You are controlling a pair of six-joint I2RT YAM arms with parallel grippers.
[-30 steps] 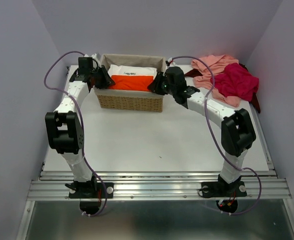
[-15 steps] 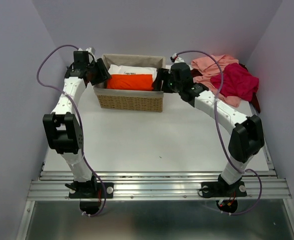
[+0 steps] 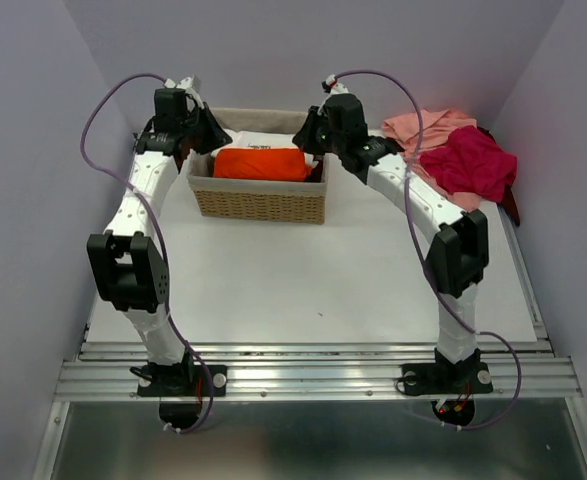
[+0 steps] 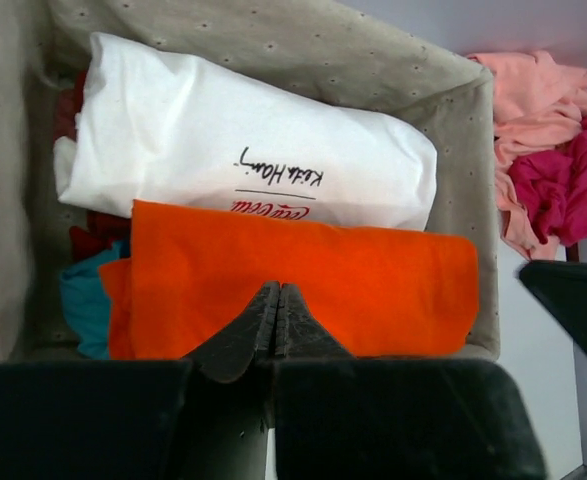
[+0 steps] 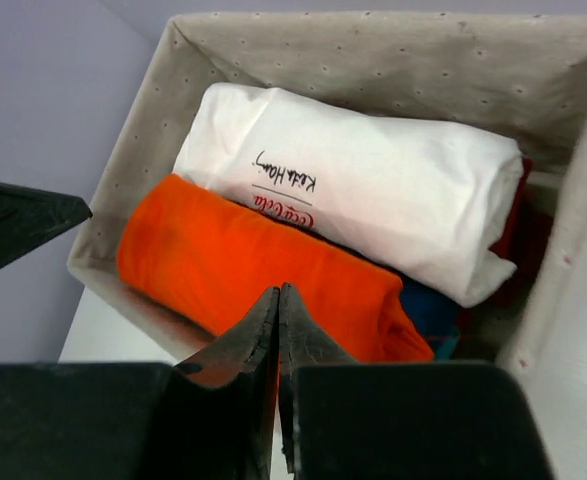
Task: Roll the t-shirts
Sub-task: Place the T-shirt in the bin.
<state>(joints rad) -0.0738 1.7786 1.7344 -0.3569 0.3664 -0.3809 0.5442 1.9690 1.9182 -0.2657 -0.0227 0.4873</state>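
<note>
A rolled bright orange t-shirt point(image 3: 263, 163) lies in the wicker basket point(image 3: 261, 203), in front of a rolled white shirt point(image 3: 263, 140) with printed lettering. My left gripper point(image 3: 211, 138) is shut and empty above the basket's left end. My right gripper point(image 3: 308, 135) is shut and empty above its right end. In the left wrist view the shut fingertips point(image 4: 278, 290) hang over the orange roll point(image 4: 373, 280). In the right wrist view the shut tips point(image 5: 278, 292) hang over the orange roll point(image 5: 223, 255). Loose salmon pink point(image 3: 423, 125), magenta point(image 3: 473, 160) and dark maroon point(image 3: 511, 205) t-shirts lie heaped at the back right.
The basket has a beige cloth liner point(image 4: 373, 60). Teal point(image 4: 78, 300) and dark red cloth lie under the rolls. Purple walls close in the back and both sides. The white table point(image 3: 303, 280) stretches in front of the basket.
Both grippers have let go of the ends of the orange roll and risen above the basket rim. The orange roll now rests in the basket.
</note>
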